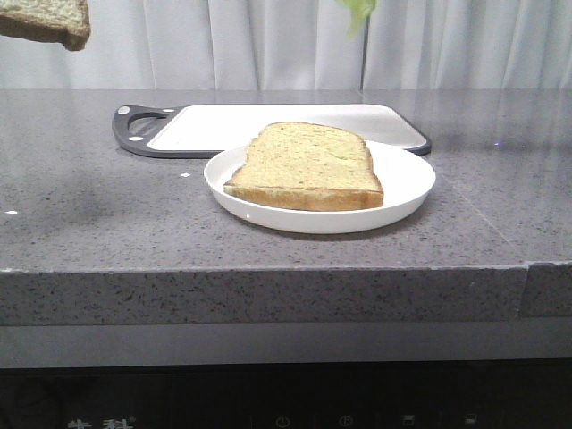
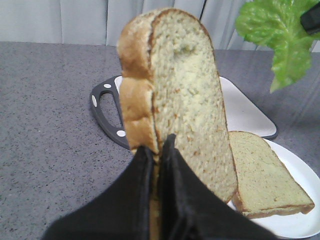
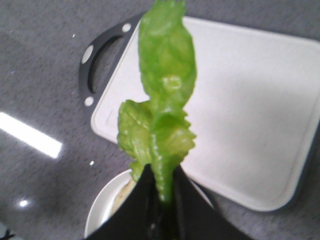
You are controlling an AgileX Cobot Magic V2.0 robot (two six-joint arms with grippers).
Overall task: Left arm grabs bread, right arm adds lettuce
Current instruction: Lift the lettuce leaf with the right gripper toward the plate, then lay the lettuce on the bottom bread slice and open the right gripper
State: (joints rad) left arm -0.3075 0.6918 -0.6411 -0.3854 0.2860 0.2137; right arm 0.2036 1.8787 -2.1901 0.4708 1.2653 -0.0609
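Note:
In the left wrist view my left gripper [image 2: 157, 147] is shut on the lower edge of the bread [image 2: 175, 90], a tan slice with a brown crust and a small dent near its domed end. The slice is held on edge, high above the counter. Only its corner [image 1: 49, 22] shows at the front view's upper left. My right gripper [image 3: 162, 177] is shut on the stem of the lettuce [image 3: 165, 90], a ruffled green leaf hanging over the cutting board. The leaf's tip [image 1: 359, 13] shows at the top of the front view, and the leaf [image 2: 280, 35] shows beside the bread.
A white plate [image 1: 407, 179] sits mid-counter with a second, flat bread slice [image 1: 308, 165] on it. Behind it lies a white cutting board [image 1: 268, 127] with a black handle at its left. The grey counter's front edge is near the camera.

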